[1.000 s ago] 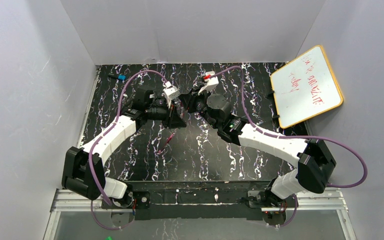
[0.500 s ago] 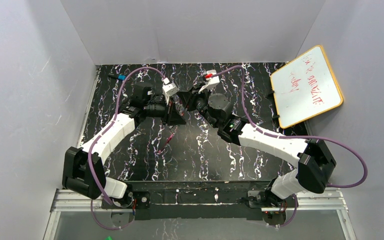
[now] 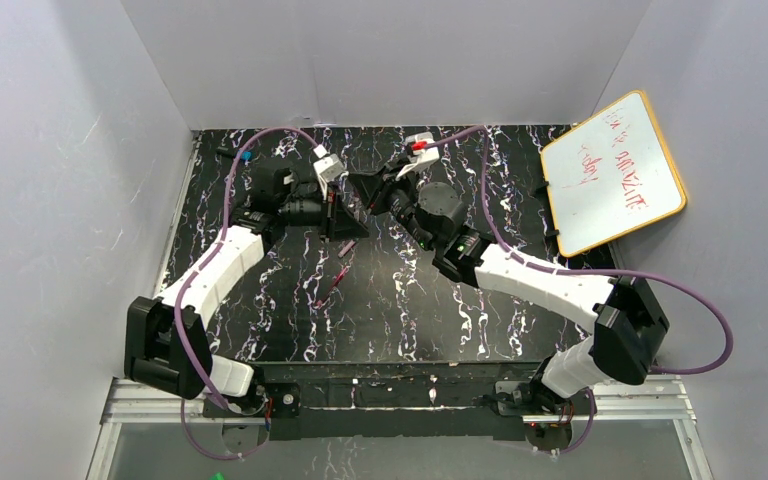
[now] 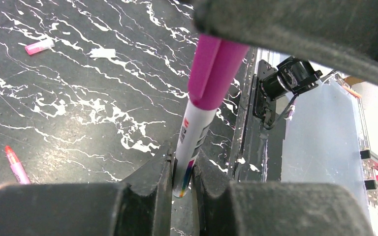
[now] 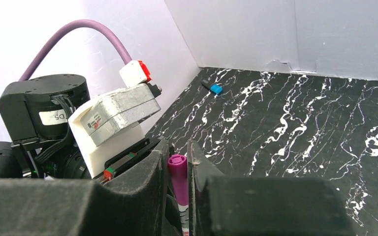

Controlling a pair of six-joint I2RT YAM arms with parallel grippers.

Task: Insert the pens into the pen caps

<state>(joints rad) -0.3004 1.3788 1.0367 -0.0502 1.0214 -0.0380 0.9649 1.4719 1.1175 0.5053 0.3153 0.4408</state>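
Over the far middle of the black marbled counter (image 3: 410, 300), the left claw (image 4: 183, 169) pinches the white barrel of a pen (image 4: 193, 130), and the right claw (image 5: 178, 164) is clamped on its magenta cap (image 5: 178, 179), cap and barrel joined. A pink pen (image 4: 14, 164), a pink cap (image 4: 39, 46) and a whitish cap (image 4: 102, 52) lie loose on the counter

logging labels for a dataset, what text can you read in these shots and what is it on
No text reads clearly:
red handwriting on the whiteboard, too small
coloured print on the pen, below the pen cap, blurred
the motor sticker, blurred
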